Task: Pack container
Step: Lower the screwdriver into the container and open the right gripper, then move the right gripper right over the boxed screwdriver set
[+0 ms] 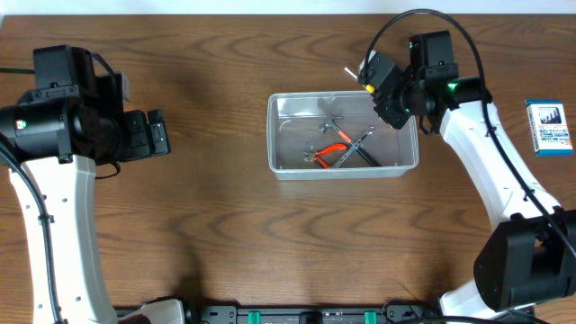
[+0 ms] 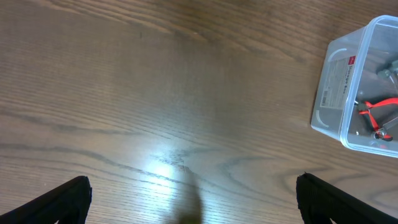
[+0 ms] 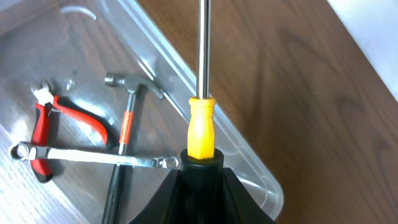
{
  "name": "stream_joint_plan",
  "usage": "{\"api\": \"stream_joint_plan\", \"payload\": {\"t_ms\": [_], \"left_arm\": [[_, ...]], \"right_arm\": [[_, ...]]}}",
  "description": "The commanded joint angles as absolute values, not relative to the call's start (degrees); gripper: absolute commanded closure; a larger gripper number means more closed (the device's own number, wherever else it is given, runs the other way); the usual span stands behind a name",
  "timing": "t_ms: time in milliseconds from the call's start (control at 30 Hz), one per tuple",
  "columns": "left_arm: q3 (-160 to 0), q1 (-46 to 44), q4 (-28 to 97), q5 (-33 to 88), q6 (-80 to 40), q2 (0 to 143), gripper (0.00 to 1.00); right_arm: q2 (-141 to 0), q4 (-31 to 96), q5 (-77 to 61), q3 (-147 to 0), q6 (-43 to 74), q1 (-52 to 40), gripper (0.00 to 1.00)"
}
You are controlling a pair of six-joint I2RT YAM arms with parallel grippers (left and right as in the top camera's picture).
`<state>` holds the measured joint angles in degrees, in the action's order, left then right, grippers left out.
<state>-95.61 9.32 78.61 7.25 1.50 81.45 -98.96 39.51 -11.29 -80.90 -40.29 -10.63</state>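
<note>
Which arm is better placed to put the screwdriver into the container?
Right. The right gripper holds the screwdriver just above the container's far rim. The left gripper is open and empty, well to the left of the container.

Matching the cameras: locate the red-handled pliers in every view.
Overhead: the red-handled pliers lie inside the clear container, lower middle.
Left wrist: pliers at the far right edge, inside the container.
Right wrist: pliers at the left side, crossed by the wrench.
Shared landmark: the container's rim.
</note>
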Motion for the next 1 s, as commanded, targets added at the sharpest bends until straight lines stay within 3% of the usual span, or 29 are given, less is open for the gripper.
{"api": "stream_joint_plan", "payload": {"t_ms": [0,367,600,767,867,933,967], "left_arm": [[-96.60,9.58,78.67,6.81,1.21,81.62,0.02],[-96.60,9.58,78.50,6.81,1.23,81.62,0.02],[-96.60,9.58,78.39,6.81,1.26,81.62,0.02],[-96.60,9.58,78.37,6.79,1.26,81.62,0.02],[-96.60,9.58,78.41,6.79,1.26,81.62,0.02],[-96.60,9.58,78.46,6.81,1.23,81.62,0.02],[-96.60,9.58,78.52,6.79,1.23,81.62,0.02]], "right_arm": [[-97.62,39.59,-10.96,-78.00,-43.48,-11.20,0.83],[-97.62,37.98,-11.46,-70.43,-47.88,-11.25,0.79],[-97.62,36.64,-12.47,-68.66,-47.83,-11.29,0.68],[-97.60,34.50,-12.47,-68.69,-46.33,-11.29,0.51],[-97.36,31.09,-12.47,-69.28,-39.20,-11.29,0.27],[-96.86,29.08,-12.45,-70.89,-31.73,-11.29,0.02],[-96.33,28.84,-12.45,-72.16,-28.27,-11.27,0.01]]}}
